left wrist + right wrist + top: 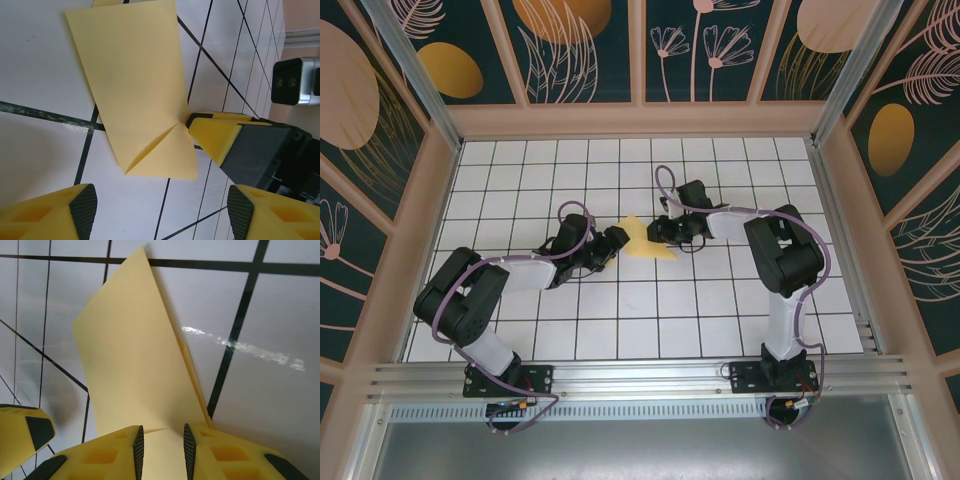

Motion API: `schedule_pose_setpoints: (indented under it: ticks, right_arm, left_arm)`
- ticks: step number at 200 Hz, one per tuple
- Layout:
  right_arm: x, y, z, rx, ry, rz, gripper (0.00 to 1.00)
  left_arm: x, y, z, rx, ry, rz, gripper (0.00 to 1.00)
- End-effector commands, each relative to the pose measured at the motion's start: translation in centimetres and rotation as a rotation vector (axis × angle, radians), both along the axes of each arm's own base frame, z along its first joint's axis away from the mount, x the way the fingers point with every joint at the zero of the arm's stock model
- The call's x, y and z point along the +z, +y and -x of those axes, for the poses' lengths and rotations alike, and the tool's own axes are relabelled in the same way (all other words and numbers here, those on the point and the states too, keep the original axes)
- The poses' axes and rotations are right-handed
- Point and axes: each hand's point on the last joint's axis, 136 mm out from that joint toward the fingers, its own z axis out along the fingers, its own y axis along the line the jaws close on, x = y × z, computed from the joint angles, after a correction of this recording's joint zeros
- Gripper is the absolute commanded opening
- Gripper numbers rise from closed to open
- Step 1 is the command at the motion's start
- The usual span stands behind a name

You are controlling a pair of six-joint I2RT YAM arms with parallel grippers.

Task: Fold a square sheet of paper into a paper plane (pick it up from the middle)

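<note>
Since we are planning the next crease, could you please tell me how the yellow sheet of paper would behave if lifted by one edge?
The sheet of paper looks thin, so it would probably droop away from the right claw pinching its edge. On the glossy table it likely slides easily when pushed.

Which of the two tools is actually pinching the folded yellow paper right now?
The right tool: its jaws are closed on the folded pale yellow paper sheet. The left tool stands open, short of it.
</note>
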Motion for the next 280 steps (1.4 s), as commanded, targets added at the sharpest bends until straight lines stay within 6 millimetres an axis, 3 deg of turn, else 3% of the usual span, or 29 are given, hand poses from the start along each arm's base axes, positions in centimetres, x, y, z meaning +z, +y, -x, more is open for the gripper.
schedule_pose_setpoints:
  ticks: [1, 78, 88, 95, 145, 207, 254, 280]
  right_arm:
    - [-0.1, 0.0, -0.5, -0.008, 0.019, -0.009, 0.30]
    - [-2.3, -1.6, 0.8, -0.188, 0.189, -0.038, 0.30]
    - [-2.1, -1.6, 0.7, -0.190, 0.192, -0.045, 0.30]
    - [-2.2, -1.6, 0.8, -0.193, 0.197, -0.044, 0.30]
    - [-2.4, -1.9, 1.0, -0.197, 0.213, -0.046, 0.31]
    - [-2.4, -1.8, 1.1, -0.192, 0.216, -0.059, 0.31]
    - [-2.2, -1.8, 1.1, -0.187, 0.212, -0.066, 0.31]
    - [-1.7, -1.7, 1.0, -0.173, 0.188, -0.075, 0.32]
  left_arm:
    - [0.5, -1.0, -0.2, -0.010, 0.009, 0.049, 0.70]
    - [0.5, -2.5, -0.3, -0.027, 0.054, 0.096, 0.66]
    - [1.0, -2.8, -0.5, -0.029, 0.049, 0.111, 0.66]
    - [-0.2, -2.8, -0.4, -0.028, 0.076, 0.102, 0.65]
    - [-1.0, -3.2, -0.8, -0.014, 0.108, 0.104, 0.64]
    - [-1.0, -4.1, -1.6, -0.033, 0.109, 0.116, 0.55]
    - [-1.4, -4.4, -2.0, -0.035, 0.115, 0.113, 0.55]
    - [-1.0, -4.7, -2.3, -0.040, 0.106, 0.121, 0.45]
